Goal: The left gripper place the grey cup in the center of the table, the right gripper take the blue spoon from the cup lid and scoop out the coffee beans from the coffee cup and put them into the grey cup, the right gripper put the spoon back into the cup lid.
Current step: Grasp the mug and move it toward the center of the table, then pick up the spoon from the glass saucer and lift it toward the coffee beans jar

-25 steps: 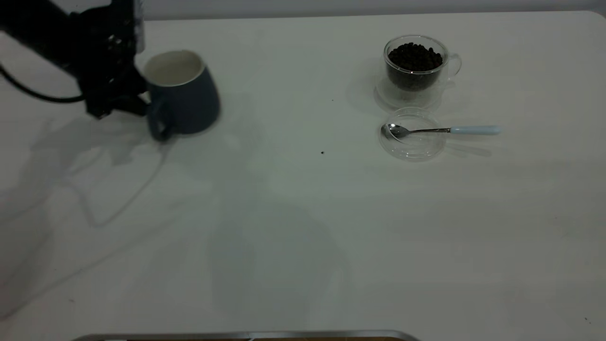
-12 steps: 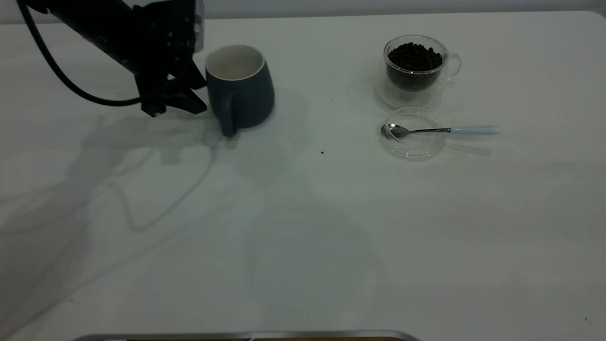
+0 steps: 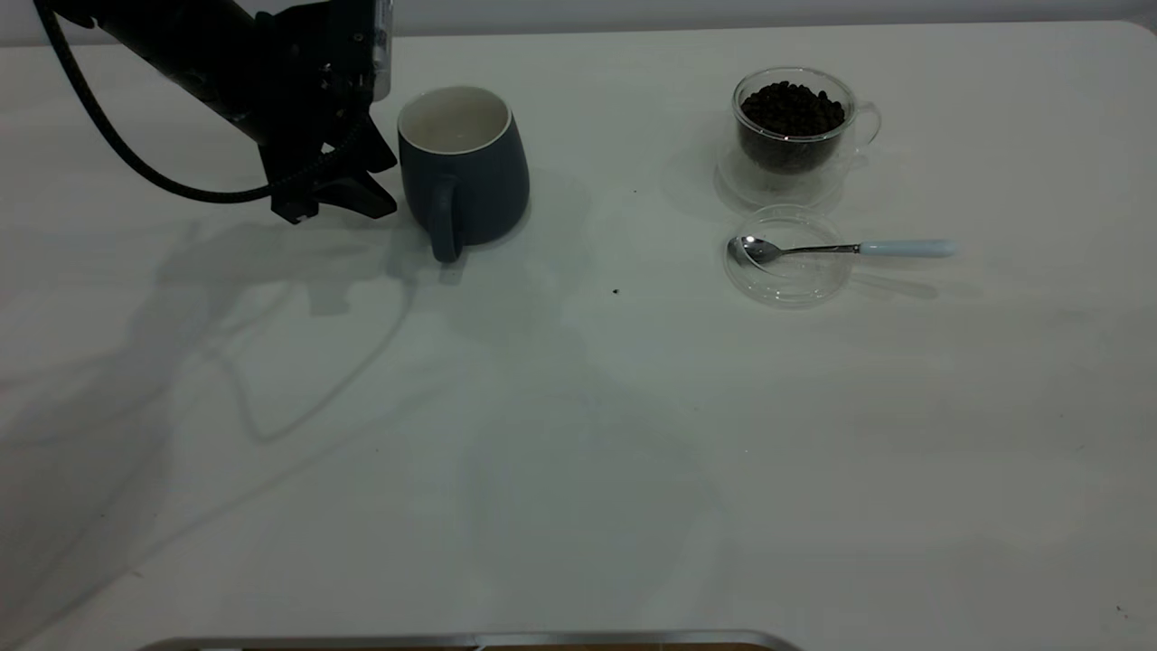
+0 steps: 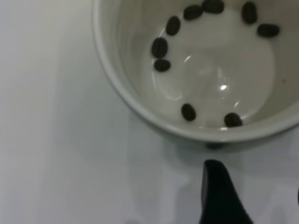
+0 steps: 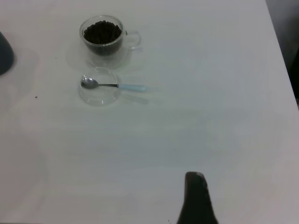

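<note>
The grey cup [image 3: 465, 172] stands upright on the table [image 3: 578, 434], left of centre, handle toward the front. The left wrist view shows its white inside [image 4: 205, 70] with several coffee beans [image 4: 160, 47] on the bottom. My left gripper [image 3: 380, 181] is open just left of the cup, with one finger [image 4: 218, 193] a little short of the rim. The coffee cup [image 3: 795, 127] full of coffee beans [image 3: 793, 108] stands at the back right. In front of it lies the cup lid [image 3: 788, 258] with the blue spoon [image 3: 845, 248] across it. My right gripper [image 5: 243, 200] is open, high above the table's right side.
A stray bean [image 3: 616, 291] lies on the table between the grey cup and the lid. The left arm's black cable [image 3: 136, 176] hangs at the far left. A metal edge [image 3: 470, 640] runs along the front of the table.
The left gripper carried the tilted grey cup to the right and set it upright. In the last half second the cup shifted slightly and the gripper stayed beside it.
</note>
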Robot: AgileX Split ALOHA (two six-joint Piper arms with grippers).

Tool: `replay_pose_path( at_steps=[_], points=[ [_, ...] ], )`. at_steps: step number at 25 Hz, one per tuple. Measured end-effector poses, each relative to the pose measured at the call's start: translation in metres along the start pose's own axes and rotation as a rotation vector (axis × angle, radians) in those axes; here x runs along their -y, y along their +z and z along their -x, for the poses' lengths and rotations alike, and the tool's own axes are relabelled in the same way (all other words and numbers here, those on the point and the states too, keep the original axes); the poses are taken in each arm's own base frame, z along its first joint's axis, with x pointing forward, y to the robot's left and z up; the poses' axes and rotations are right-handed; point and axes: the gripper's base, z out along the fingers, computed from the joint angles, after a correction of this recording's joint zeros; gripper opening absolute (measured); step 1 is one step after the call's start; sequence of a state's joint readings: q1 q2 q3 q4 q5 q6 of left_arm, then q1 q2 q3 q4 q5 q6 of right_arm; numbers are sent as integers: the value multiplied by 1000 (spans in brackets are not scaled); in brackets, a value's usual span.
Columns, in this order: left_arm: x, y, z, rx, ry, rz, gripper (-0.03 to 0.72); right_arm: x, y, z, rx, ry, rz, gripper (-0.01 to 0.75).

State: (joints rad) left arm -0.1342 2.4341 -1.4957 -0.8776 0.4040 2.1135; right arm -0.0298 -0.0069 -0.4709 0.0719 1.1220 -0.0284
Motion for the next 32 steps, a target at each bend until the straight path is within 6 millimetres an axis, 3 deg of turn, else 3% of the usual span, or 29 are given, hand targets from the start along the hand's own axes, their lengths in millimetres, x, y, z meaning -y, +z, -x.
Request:
replay_pose_path(
  at_steps=[11,14,16,21,24,28,32],
  points=[
    [0,1,3,15,-21,6,466,0,0,0,0,0,0,588],
    [-4,-4,-6,13,-40,15,466,0,0,0,0,0,0,588],
    [-11,-19,-19,20,-71,30,466,0,0,0,0,0,0,588],
    [-37,-88,-53,38,-164,144,466,0,0,0,0,0,0,588],
    [-49,-136,-62,45,-278,238,466,0,0,0,0,0,0,588],
    [-54,-207,-43,95,-456,312,466,0,0,0,0,0,0,588],
    [-35,-282,0,144,-621,276,466,0,0,0,0,0,0,588]
  ],
)
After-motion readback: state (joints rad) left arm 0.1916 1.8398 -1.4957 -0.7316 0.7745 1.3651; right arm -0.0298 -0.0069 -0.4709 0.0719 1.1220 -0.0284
